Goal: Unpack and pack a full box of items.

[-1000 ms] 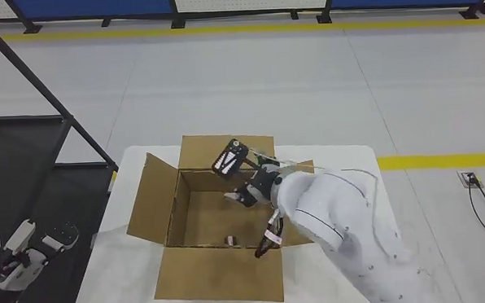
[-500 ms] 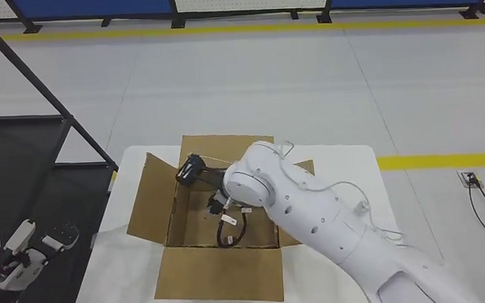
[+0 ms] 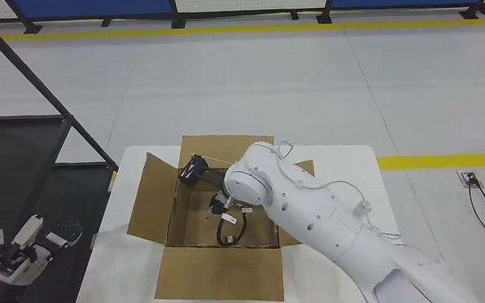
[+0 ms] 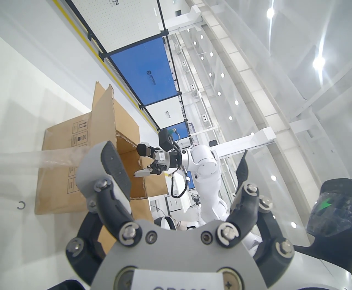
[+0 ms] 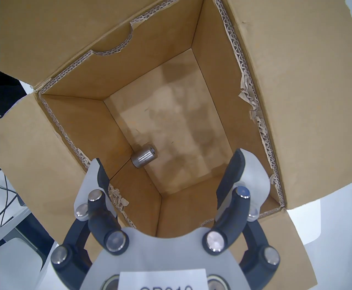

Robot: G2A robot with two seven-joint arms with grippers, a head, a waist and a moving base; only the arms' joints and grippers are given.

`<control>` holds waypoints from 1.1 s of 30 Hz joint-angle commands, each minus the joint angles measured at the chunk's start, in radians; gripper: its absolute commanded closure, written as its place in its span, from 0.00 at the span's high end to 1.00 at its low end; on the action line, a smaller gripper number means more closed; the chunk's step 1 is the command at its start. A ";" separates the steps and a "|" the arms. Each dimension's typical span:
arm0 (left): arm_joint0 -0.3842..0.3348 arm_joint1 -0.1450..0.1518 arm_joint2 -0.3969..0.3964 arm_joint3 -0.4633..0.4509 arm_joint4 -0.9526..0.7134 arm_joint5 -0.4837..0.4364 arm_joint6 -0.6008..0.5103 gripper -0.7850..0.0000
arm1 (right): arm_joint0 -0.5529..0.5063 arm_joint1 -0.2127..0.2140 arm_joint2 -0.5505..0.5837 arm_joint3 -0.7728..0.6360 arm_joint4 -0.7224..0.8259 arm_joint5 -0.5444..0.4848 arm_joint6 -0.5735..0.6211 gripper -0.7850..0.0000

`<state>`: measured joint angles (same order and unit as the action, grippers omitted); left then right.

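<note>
An open cardboard box (image 3: 211, 275) stands on the white table (image 3: 345, 167), its flaps folded outward. My right gripper (image 3: 216, 206) hangs over the box's mouth, pointing down inside. In the right wrist view the right gripper (image 5: 167, 164) is open and holds nothing. Below it a small metal cylinder (image 5: 144, 158) lies on its side on the box floor (image 5: 176, 129), close to one wall. My left gripper (image 3: 23, 251) sits higher than the table top, off the table's left side, well apart from the box. It is open and empty in its own view (image 4: 176, 156), which shows the box (image 4: 66, 153) and the right gripper (image 4: 143, 173) farther off.
A black metal frame (image 3: 53, 111) and a dark floor area stand to the left of the table. The box's torn corrugated edges (image 5: 255, 115) line the opening. A strip of clear tape (image 4: 41, 159) sticks out from the box's side.
The right arm swung left across the box and lowered its gripper over the opening, then held nearly still. The left gripper shifted slightly at the lower left.
</note>
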<state>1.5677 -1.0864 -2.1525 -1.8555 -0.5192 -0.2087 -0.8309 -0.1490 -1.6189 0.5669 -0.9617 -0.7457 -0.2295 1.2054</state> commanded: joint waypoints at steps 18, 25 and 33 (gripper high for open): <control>-0.026 0.018 0.061 -0.044 0.085 0.030 -0.032 1.00 | 0.037 -0.166 -0.127 0.449 0.111 -0.130 -0.059 1.00; -0.019 0.019 0.067 -0.042 0.068 0.030 -0.009 1.00 | 0.025 -0.227 -0.160 0.566 0.102 -0.132 -0.086 1.00; 0.005 0.019 0.071 -0.047 0.062 0.009 0.014 1.00 | 0.009 -0.279 -0.175 0.670 0.098 -0.131 -0.095 1.00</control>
<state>1.5697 -1.0674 -2.0819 -1.9009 -0.4576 -0.1974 -0.8202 -0.1393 -1.8944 0.3919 -0.3002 -0.6488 -0.3572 1.1124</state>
